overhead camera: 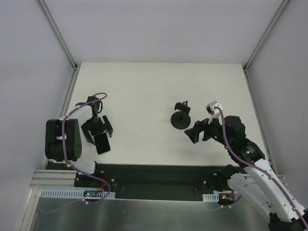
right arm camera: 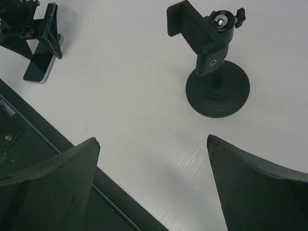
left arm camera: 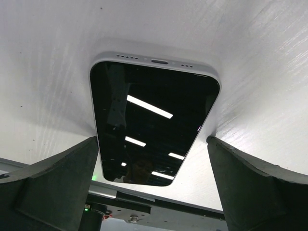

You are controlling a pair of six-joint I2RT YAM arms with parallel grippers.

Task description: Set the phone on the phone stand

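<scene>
The phone [left arm camera: 154,120] is a thin black glossy slab with a pale edge. It lies flat on the white table, near the front edge at the left [overhead camera: 102,143]. My left gripper [left arm camera: 153,144] is open and hovers over the phone, one finger on each side, not touching it; it also shows in the top view [overhead camera: 99,134]. The phone stand [right arm camera: 216,72] has a round disc base, a short post and a clamp bracket, and stands upright at centre right [overhead camera: 181,118]. My right gripper [right arm camera: 153,139] is open and empty, just in front of the stand [overhead camera: 196,130].
The table's front edge and the black mounting rail [overhead camera: 154,175] run close in front of the phone. Grey enclosure walls with metal rails [overhead camera: 57,33] bound the table on the left, right and back. In the right wrist view the phone [right arm camera: 41,67] sits under the left gripper [right arm camera: 29,24].
</scene>
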